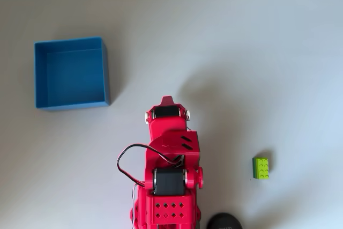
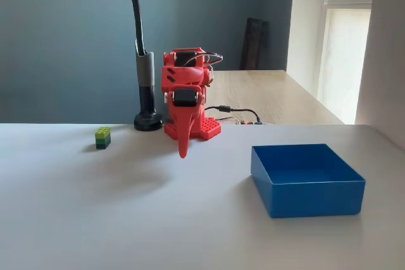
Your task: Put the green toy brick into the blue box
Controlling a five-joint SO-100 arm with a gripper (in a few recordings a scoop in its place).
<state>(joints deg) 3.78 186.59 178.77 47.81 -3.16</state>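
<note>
Blue box [image 2: 308,181]: closest thing to the fixed camera, sitting low on the right of that shot on the pale counter [image 2: 95,219]. Square, shallow, thin upright walls, flat blue bottom with nothing lying in it. From overhead it's at the upper left [image 1: 72,73].

Green brick [image 2: 102,137]: tiny lime-green brick with studs on top, sitting on the counter at the left of the fixed view, with a darker green lower half showing from that side. From overhead it's at the lower right [image 1: 261,167], eight studs visible. Well apart from the box, with the arm in between.

Red arm [image 1: 169,175]: folded up over its base; the base sits at the bottom edge of the overhead shot.

Hand [image 2: 183,148]: hangs pointing down at a slant, tip above the counter, not touching it. Fingers look pressed together into one tapered point in the fixed view, nothing pinched. Apart from both the brick and the box.

Black wire [image 1: 128,159]: loops out from the left side of the arm in the overhead view.

Black stand [image 2: 147,90]: round base just beside the arm's base, with a bendy black neck going up out of frame.
</note>
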